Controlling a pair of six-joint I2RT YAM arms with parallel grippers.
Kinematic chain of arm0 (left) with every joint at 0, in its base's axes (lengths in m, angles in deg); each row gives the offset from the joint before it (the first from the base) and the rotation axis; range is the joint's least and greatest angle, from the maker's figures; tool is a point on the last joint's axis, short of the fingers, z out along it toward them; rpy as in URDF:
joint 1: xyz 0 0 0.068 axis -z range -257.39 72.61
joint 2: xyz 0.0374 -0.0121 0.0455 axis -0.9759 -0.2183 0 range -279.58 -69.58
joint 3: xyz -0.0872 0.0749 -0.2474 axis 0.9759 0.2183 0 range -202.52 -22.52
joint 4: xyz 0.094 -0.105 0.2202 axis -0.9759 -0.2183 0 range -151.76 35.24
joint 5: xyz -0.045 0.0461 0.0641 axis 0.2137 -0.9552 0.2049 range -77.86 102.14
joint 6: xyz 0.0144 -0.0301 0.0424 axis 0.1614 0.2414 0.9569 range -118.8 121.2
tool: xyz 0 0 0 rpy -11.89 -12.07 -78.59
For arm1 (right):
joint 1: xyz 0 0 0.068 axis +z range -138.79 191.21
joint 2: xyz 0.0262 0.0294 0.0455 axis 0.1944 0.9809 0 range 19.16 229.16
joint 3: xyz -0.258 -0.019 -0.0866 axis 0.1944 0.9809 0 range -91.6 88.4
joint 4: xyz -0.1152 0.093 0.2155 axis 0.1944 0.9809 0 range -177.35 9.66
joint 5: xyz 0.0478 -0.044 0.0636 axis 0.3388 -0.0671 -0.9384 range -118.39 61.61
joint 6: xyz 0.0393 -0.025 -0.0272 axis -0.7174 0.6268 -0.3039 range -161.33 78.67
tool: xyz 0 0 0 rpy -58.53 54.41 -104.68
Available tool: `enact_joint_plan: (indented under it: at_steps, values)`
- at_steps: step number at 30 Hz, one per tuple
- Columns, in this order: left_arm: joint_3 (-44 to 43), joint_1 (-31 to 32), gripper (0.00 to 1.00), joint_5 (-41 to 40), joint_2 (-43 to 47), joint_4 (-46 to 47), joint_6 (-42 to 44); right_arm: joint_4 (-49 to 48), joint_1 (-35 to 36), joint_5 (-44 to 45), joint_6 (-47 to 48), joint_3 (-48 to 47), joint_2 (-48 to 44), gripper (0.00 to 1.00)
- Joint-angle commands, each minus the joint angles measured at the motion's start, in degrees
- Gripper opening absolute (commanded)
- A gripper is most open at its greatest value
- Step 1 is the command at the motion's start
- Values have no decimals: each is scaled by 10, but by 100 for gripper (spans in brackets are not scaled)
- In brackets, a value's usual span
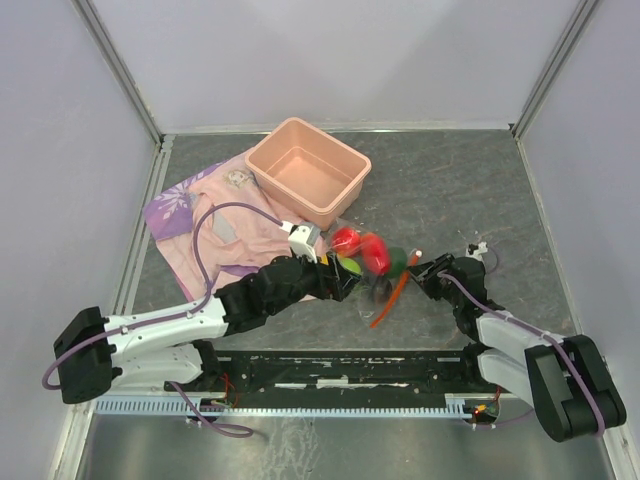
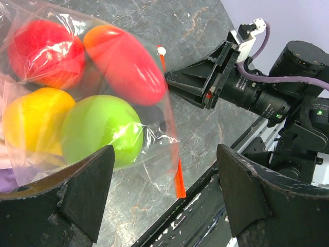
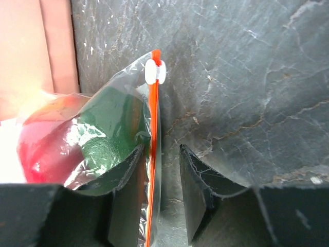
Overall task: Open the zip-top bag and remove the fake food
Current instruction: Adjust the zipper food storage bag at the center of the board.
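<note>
The zip-top bag [image 1: 372, 262] lies on the dark table between my two grippers. Its orange-red zip strip [image 1: 390, 300] faces the right arm. It holds the fake food: red [image 2: 46, 51], orange-red [image 2: 126, 64], yellow [image 2: 36, 121] and green [image 2: 100, 128] fruits, and a dark green piece [image 3: 110, 123]. My left gripper [image 2: 164, 190] is wide open at the bag's near side, and nothing is between its fingers. My right gripper [image 3: 160, 175] is slightly open and straddles the zip strip [image 3: 152, 154]. The strip lies against its left finger, below the white slider [image 3: 154, 71].
A salmon-pink tub [image 1: 262, 165] stands behind the bag and shows in the right wrist view [image 3: 31, 46]. It rests partly on a pink-and-purple cloth [image 1: 200, 215] at the left. The table's front rail [image 1: 340, 372] runs just below the bag.
</note>
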Motion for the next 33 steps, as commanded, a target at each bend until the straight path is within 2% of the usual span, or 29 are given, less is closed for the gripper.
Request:
enact_joint_plan:
  at_steps: [1, 10, 13, 17, 19, 22, 25, 28, 33]
  values:
    - [-2, -3, 86, -16, 10, 25, 13, -66, -3, -9, 12, 3, 8, 39]
    - [-1, -3, 86, -10, 11, 24, 12, -102, -5, -21, 9, 6, 40, 22]
    - [0, -2, 86, -7, 18, 19, 8, -121, -7, -33, 6, 4, 58, 11]
    - [6, -3, 86, -7, 30, 13, 6, -123, -11, -43, 9, 3, 46, 3]
    - [8, -3, 86, -8, 37, 8, 6, -89, -11, -44, 25, -6, 14, 2]
    - [6, -3, 86, -7, 48, -7, 8, 16, -12, -34, 72, -39, -72, 2]
    - [1, -3, 86, -9, 63, -24, 18, 143, -12, -7, 146, -90, -183, 2]
    - [-2, -3, 86, -15, 79, -34, 30, 227, -13, 11, 224, -149, -260, 2]
    - [-7, -2, 86, -25, 100, -43, 81, 269, -12, -46, 356, -256, -242, 2]
